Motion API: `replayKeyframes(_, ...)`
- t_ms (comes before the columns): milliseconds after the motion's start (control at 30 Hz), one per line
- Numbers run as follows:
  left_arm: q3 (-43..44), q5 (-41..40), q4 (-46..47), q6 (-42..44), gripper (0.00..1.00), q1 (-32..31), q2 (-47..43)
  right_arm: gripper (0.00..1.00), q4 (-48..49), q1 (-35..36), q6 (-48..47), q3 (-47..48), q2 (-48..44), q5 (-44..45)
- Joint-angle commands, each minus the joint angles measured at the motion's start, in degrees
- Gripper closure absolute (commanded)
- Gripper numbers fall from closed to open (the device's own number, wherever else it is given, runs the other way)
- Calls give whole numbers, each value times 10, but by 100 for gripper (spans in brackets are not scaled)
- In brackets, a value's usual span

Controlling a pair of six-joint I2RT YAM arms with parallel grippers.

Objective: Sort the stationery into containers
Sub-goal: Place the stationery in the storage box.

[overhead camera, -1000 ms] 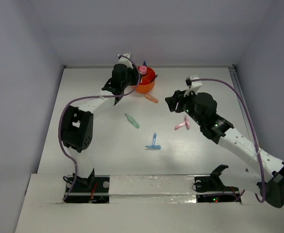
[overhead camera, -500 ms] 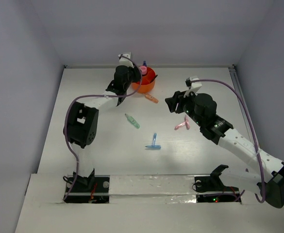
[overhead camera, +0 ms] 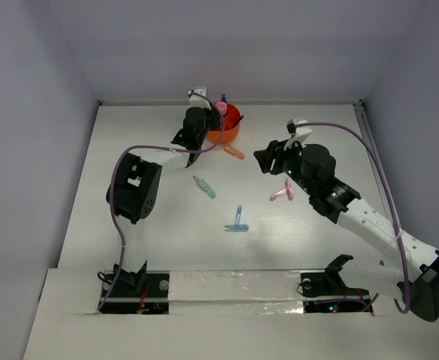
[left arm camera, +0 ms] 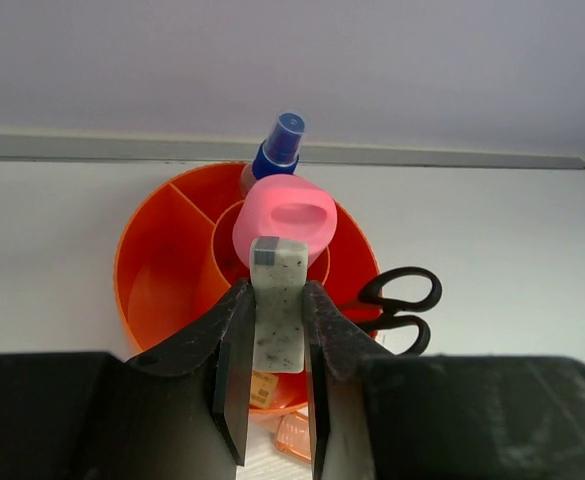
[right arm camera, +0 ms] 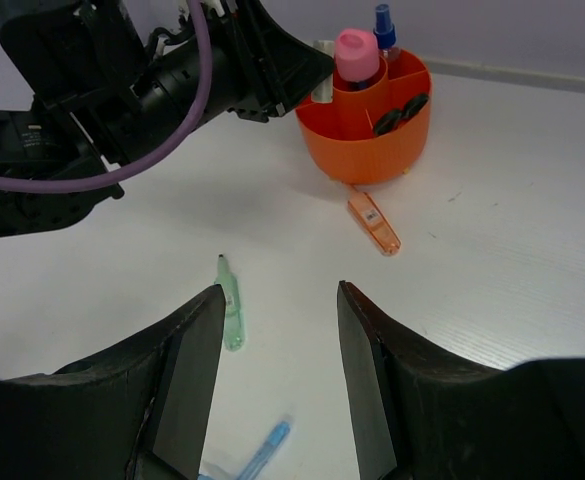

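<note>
In the left claw (left arm camera: 277, 292), tan eraser (left arm camera: 278, 325)

No legible txt, brand or nr anywhere. Orange piece (right arm camera: 374, 224) on worktop (right arm camera: 492, 280) has a small pale label w/ dark marks, too blurred to read. Eraser (left arm camera: 277, 335) in left claw (left arm camera: 276, 292) has a dark square patch at its top end, no letters made out. Yellowish sticker-like patch low on orange tub (left arm camera: 152, 290): unreadable.

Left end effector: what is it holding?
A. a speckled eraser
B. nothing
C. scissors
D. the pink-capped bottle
A: the left end effector pinches the speckled eraser between its fingers, close to the orange tub.
</note>
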Motion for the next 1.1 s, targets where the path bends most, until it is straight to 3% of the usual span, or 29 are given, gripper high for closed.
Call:
replayKeyframes(0, -8, -25, 61, 0, 88, -6, 0, 46, 37, -2, -5, -4, -4, -9)
replayKeyframes(233, -10, -37, 71, -1, 83, -6, 18, 45, 39, -2, -6, -7, -9, -13)
replayKeyframes(667, -44, -57, 89, 5, 50, -11, -14, 45, 39, -2, -6, -6, -1, -16)
replayKeyframes(833, -79, -63, 107, 7, 47, -11, -89, 45, 37, -2, -11, -1, 18, -25)
replayKeyframes(1067, -142, -79, 77, 7, 46, -11, -285, 63, -29, -2, -26, 56, 103, -124)
